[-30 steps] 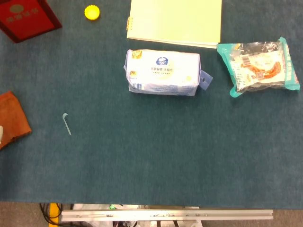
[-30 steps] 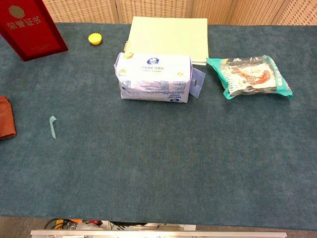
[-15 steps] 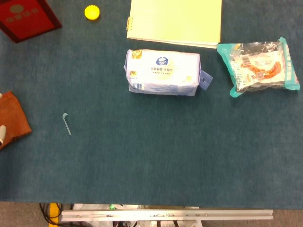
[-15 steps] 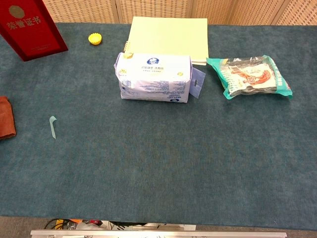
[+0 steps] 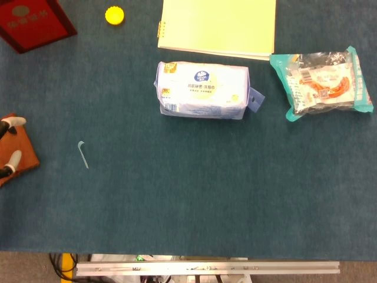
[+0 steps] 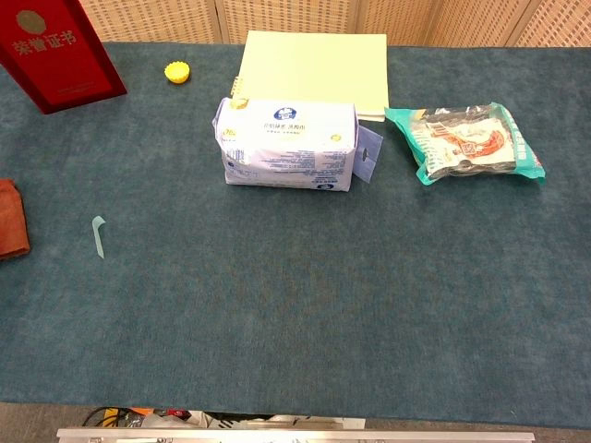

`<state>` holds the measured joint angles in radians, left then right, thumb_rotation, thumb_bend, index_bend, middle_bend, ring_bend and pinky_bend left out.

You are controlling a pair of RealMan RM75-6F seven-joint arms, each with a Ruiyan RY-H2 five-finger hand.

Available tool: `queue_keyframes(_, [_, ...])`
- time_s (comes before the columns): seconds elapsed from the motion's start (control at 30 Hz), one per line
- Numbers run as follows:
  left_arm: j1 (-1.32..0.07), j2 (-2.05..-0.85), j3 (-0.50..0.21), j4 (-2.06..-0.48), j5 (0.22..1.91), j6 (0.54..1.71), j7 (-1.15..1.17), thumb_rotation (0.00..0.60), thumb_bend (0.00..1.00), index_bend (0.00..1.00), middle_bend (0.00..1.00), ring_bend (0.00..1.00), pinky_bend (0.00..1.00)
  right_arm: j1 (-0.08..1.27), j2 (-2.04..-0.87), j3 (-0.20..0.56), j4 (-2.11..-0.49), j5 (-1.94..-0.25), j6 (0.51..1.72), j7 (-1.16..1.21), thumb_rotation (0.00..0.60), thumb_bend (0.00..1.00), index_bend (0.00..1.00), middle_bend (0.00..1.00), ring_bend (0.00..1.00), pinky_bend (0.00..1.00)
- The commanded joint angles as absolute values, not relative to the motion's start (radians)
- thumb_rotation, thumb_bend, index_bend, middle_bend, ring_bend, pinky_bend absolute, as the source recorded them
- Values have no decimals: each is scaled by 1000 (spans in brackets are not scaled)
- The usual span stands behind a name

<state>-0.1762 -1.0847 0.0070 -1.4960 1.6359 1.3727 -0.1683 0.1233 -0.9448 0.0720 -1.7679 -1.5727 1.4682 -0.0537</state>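
Where the head view meets its left edge, we note two white fingertips (image 5: pixel 16 156) of the left hand (image 5: pixel 7 147) over the brown leather wallet (image 5: pixel 17 150); they sit apart from each other, one at the wallet's upper corner, one lower down. We see only these tips; the hand does not grip the wallet, but we cannot tell whether it touches it. In the chest view we see the wallet (image 6: pixel 11 230) at the left edge with no hand showing. The right hand appears in neither view.

Just right of the wallet, apart from it, we record a small pale-blue floss pick (image 5: pixel 83 154) lying flat on the blue-green tablecloth (image 5: pixel 188 200). Up at the far left corner we log a red certificate folder (image 5: pixel 32 22) with gold lettering, and near it to the right a yellow bottle cap (image 5: pixel 114 15).

Toward the middle we find a white-and-blue tissue pack (image 5: pixel 202 91) lying on its side, hang tab pointing right. Behind it, at the far edge, we note a pale-yellow spiral notebook (image 5: pixel 218 26), closed; in the chest view the pack overlaps its near edge.

Farthest right we record a teal-edged snack packet (image 5: pixel 323 82) with orange contents and a barcode label, near the notebook's right corner and close to the tissue pack.
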Motion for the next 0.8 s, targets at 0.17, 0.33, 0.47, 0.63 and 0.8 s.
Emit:
queue_keyframes(0.17, [-273,-1077,20,-1419,1704,1290,-259,600,367,327,777,698,766,127,-940,73,-1779,-1571,1464,-68,600,362,356,294,170,246])
queue_keyframes(0.33, [-334,-1091,35,-1363,1753,1247,-297,600,367,346,857,786,793,130,-941,72,-1784,-1566,1458,-77,600,362,356,294,170,246])
queue_keyframes(0.47, [-392,-1110,60,-1304,1805,1205,-332,600,366,350,885,833,802,133,-944,71,-1787,-1563,1450,-86,600,363,356,294,170,246])
queue_keyframes(0.63, [-443,-1148,87,-1226,1866,1196,-346,600,367,356,899,852,807,134,-947,70,-1790,-1556,1446,-97,600,363,356,294,170,246])
queue_keyframes(0.8, [-467,-1201,108,-1131,1927,1232,-297,600,366,358,899,856,808,133,-949,68,-1797,-1551,1442,-113,600,363,357,294,170,246])
